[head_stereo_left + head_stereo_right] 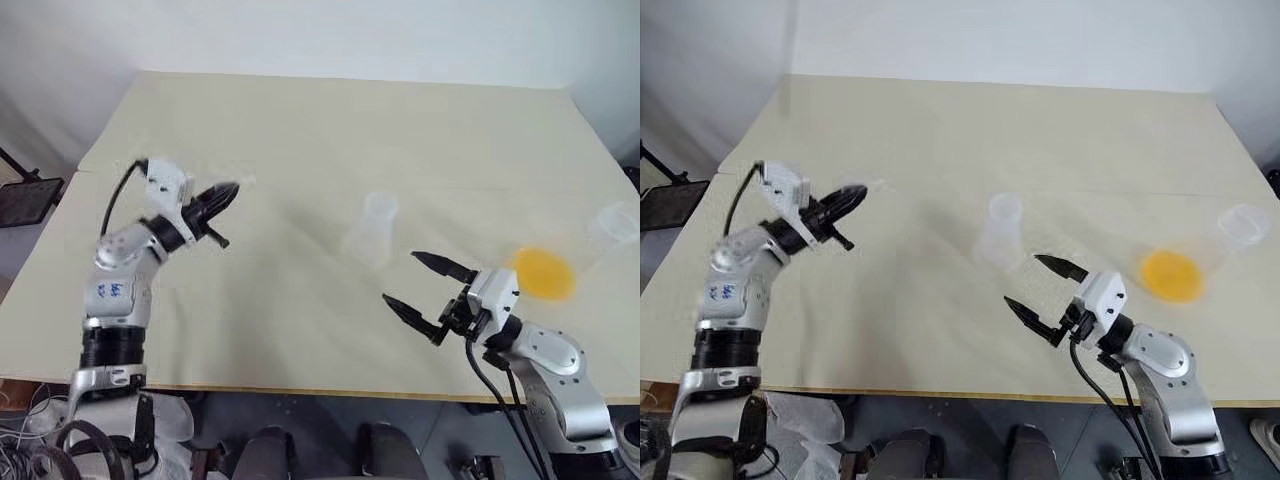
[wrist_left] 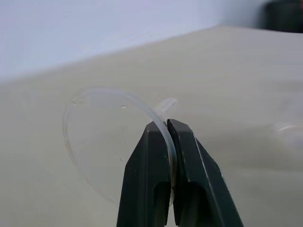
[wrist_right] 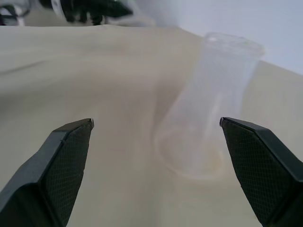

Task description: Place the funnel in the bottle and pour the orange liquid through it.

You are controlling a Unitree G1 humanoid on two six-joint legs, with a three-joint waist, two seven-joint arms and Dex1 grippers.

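Funnel (image 2: 113, 142) held by its thin rim, our left gripper (image 2: 168, 124) is pinched tight on it above the table (image 1: 330, 130), well apart from the bottle (image 1: 370, 232), which stands upright mid-table. Our right gripper (image 1: 428, 282) waits beside the bottle with jaws spread wide and empty. We should turn the spout down over the neck before lowering, while the orange liquid (image 1: 545, 273) sits in the larger flask (image 1: 585, 255) off to our right.

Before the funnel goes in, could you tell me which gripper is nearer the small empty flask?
Right. The right gripper sits open just beside the small flask; the left gripper, holding the funnel, is farther away.
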